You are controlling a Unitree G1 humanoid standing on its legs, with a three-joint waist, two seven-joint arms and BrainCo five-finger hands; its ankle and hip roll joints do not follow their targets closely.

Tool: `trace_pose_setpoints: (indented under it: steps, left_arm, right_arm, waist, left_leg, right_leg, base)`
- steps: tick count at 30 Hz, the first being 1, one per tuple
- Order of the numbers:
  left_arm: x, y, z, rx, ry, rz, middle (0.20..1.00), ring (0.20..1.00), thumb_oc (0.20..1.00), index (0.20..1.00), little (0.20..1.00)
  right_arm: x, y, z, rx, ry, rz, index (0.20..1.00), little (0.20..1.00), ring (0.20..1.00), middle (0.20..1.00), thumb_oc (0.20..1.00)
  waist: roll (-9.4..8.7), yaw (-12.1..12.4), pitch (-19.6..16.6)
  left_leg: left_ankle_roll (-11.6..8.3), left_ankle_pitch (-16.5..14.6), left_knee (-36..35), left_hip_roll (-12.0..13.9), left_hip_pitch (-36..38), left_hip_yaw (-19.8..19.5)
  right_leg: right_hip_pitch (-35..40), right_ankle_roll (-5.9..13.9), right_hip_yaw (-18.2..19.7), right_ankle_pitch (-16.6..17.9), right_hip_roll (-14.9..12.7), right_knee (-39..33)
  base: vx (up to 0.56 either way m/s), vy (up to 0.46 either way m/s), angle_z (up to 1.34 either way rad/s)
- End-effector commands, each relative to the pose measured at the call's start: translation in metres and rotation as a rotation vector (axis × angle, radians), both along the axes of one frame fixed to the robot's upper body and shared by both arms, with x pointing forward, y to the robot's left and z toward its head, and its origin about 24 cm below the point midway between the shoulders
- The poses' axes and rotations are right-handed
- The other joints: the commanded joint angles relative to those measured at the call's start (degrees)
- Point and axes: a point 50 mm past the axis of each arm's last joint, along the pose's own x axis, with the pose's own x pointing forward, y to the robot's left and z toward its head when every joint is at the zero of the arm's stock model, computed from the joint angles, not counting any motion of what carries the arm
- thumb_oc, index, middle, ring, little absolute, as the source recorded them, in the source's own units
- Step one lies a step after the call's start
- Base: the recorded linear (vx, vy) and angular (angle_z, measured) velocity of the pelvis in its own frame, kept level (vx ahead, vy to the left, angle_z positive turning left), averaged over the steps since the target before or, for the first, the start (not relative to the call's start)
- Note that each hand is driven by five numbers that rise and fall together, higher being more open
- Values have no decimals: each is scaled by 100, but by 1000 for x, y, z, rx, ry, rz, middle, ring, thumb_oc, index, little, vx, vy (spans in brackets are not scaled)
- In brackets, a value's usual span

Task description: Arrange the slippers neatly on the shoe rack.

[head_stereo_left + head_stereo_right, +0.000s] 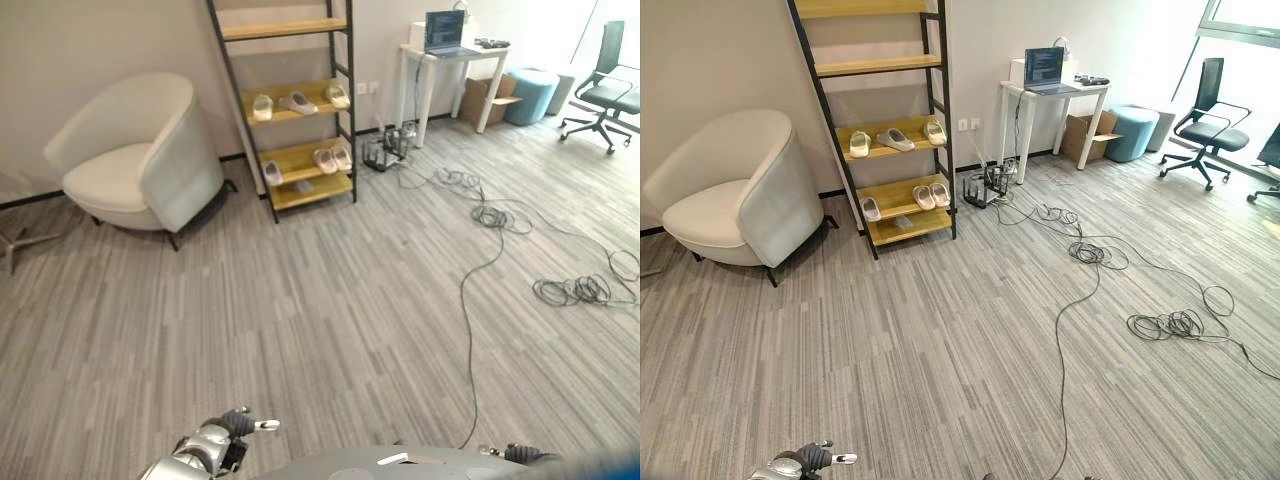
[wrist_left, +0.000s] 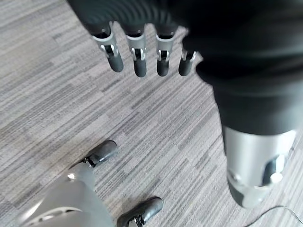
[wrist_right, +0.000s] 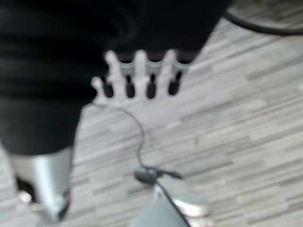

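A black-framed shoe rack (image 1: pixel 349 110) with wooden shelves leans on the far wall. Its middle shelf carries three pale slippers (image 1: pixel 298 102), spread apart and turned different ways. On the lower shelf, a pair of slippers (image 1: pixel 333 159) sits at the right end and a single slipper (image 1: pixel 272 173) lies at the left. My left hand (image 2: pixel 137 54) hangs over bare carpet, fingers relaxed and empty; it also shows at the bottom edge of the left eye view (image 1: pixel 215 440). My right hand (image 3: pixel 139 71) hangs low over the floor, open and holding nothing. Both hands are far from the rack.
A white armchair (image 1: pixel 135 150) stands left of the rack. A white desk (image 1: pixel 450 52) with a laptop is right of it, with a blue pouf (image 1: pixel 530 95) and an office chair (image 1: pixel 610 85) beyond. Loose cables (image 1: pixel 500 215) trail across the carpet on the right.
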Motion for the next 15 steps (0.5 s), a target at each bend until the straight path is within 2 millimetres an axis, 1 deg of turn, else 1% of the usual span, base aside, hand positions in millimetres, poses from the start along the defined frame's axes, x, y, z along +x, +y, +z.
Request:
trace_pose_setpoints:
  steps: [1,7,8,11,12,15]
  left_arm:
    - [41,1,14,33,-114,-64,1000,1000,1000,1000,1000]
    - [39,9,16,55,-102,-65,1000,1000,1000,1000,1000]
    - [37,-1,12,39,-103,-93,1000,1000,1000,1000,1000]
    - [36,-3,11,43,-100,-97,1000,1000,1000,1000,1000]
    - [33,-5,10,46,-87,-109,1000,1000,1000,1000,1000]
    - [31,-7,8,49,-86,-116,1000,1000,1000,1000,1000]
  right_arm:
    - [25,5,3,-15,-37,79,1000,1000,1000,1000,1000]
    - [23,2,3,-17,-41,59,1000,1000,1000,1000,1000]
    - [18,5,1,-7,-42,44,1000,1000,1000,1000,1000]
    - [17,8,0,4,-42,30,1000,1000,1000,1000,1000]
    - [16,12,-1,16,-38,29,1000,1000,1000,1000,1000]
    - [16,13,-1,18,-46,20,1000,1000,1000,1000,1000]
  waist:
    - [146,-76,336]
    - [133,0,313]
    - [117,30,309]
    - [110,63,330]
    - [90,109,348]
    - [56,155,396]
  left_leg:
    - [-15,-334,56,-104,-40,192]
    - [-12,-370,56,-110,-14,163]
    - [-4,-383,56,-113,-12,126]
    - [-2,-381,56,-116,-33,98]
    - [-3,-378,56,-118,-55,55]
    - [-11,-366,56,-114,-83,16]
  right_leg:
    - [567,458,-135,-962,-214,51]
    - [599,466,-179,-968,-194,51]
    - [610,468,-206,-978,-190,51]
    - [605,467,-247,-984,-194,51]
    - [603,465,-299,-983,-201,51]
    - [588,454,-354,-980,-196,51]
  base:
    - [0,0,0]
    - [28,12,1]
    - [36,10,5]
    - [12,8,3]
    - [0,0,0]
    - [-1,-10,10]
